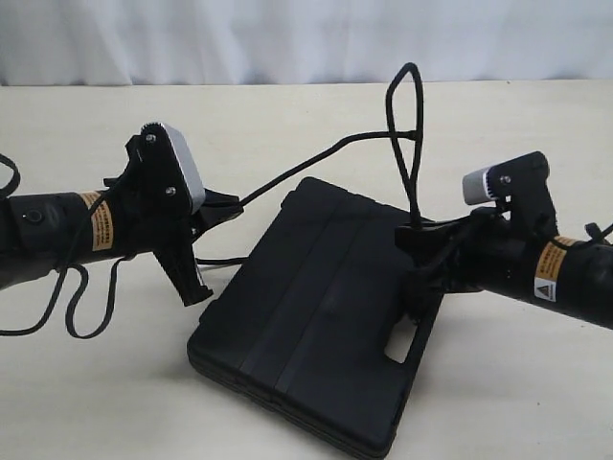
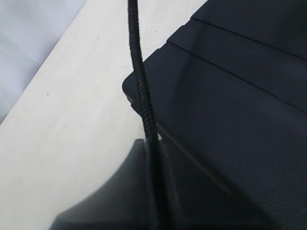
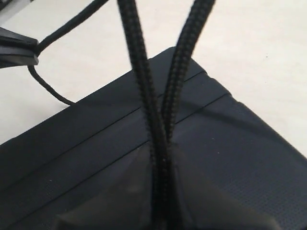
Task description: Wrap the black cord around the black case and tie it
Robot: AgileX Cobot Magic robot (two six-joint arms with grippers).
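The black case (image 1: pixel 316 316) lies flat on the table, handle slot toward the near right. My left gripper (image 1: pixel 228 206) hovers just off its far left corner, shut on the black cord (image 1: pixel 306 163), which arcs up from it toward the right. In the left wrist view the cord (image 2: pixel 140 81) leaves the closed fingers beside the case (image 2: pixel 230 105). My right gripper (image 1: pixel 414 235) sits above the case's right edge, shut on a doubled section of cord whose loop stands up above it. The right wrist view shows two strands (image 3: pixel 144 91) pinched together over the case (image 3: pixel 86 148). The cord's tufted end is not visible.
The cream table (image 1: pixel 287 115) stretches back to a white curtain (image 1: pixel 287 38). Thin robot cables (image 1: pixel 77 297) hang in loops under the left arm. Another stretch of cord (image 3: pixel 48 88) curves on the table beside the case's left edge.
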